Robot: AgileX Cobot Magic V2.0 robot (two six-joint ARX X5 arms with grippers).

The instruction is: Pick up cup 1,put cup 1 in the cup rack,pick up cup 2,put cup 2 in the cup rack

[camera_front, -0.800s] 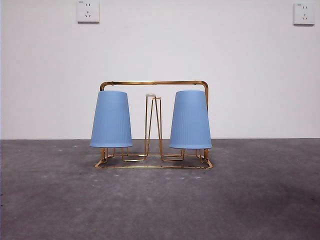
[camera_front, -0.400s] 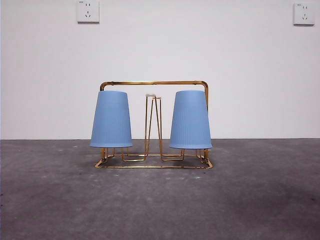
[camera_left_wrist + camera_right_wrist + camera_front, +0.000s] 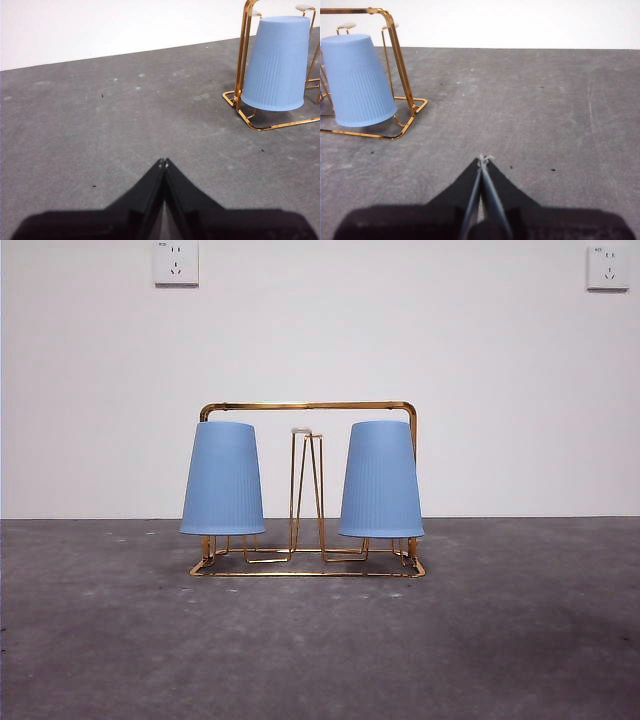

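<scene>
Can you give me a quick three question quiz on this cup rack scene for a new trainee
1. True or false: both blue cups sit upside down on the cup rack.
2. Which peg loop is bare: A, middle; B, an outer one?
3. Fill in: the left gripper and right gripper are both ____.

Key:
1. True: left cup, right cup.
2. A, the middle peg loop.
3. Shut, holding nothing, away from the rack.

Two blue cups [image 3: 222, 478] [image 3: 380, 480] inverted on gold cup rack [image 3: 308, 406].
</scene>
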